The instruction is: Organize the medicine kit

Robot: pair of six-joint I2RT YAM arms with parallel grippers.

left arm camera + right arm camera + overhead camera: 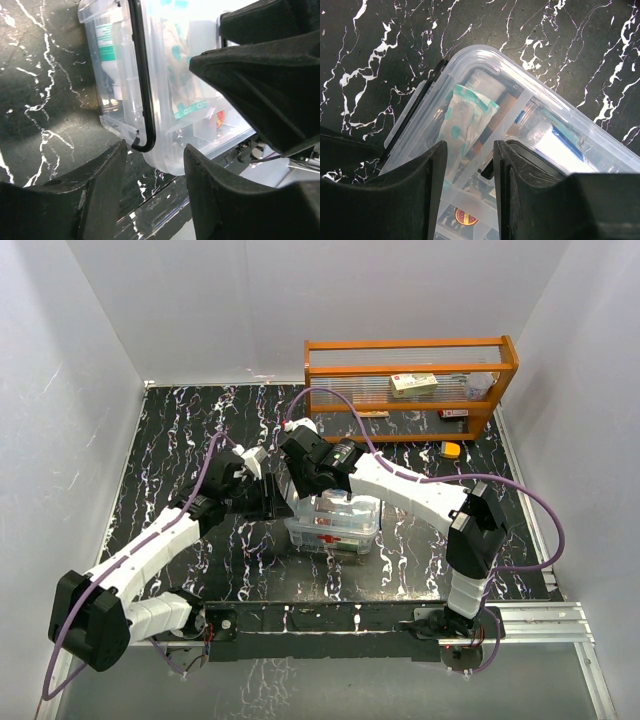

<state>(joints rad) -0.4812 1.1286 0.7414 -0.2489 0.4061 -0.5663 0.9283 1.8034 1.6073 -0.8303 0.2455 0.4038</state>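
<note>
- The medicine kit [333,525], a clear box with rounded corners, sits upright and lid-up in the middle of the bench [180,440], nearer its near edge than its far one.
- Its long axis runs left to right, roughly along the near edge and slightly skewed. The short ends face the left and right edges.
- Small red marks [325,538] show on the long side facing the arms, and a thin dark handle [142,75] runs along the left end.
- Through the plastic, a bottle with a green label [107,45] lies near the left end beside teal-printed packets [465,115].
- The left gripper [156,155] meets the kit's left end, its fingers set apart on either side of the handle's tip and the box's rim. They are open, not pinching it.
- The right gripper [470,147] points down onto the lid near the same end, with a gap between its fingers. Whether it grips anything cannot be told.
- An orange wooden rack [410,390] stands at the far right corner with a pale carton [414,383] on its shelf. A small yellow object [451,450] lies just in front of it.
</note>
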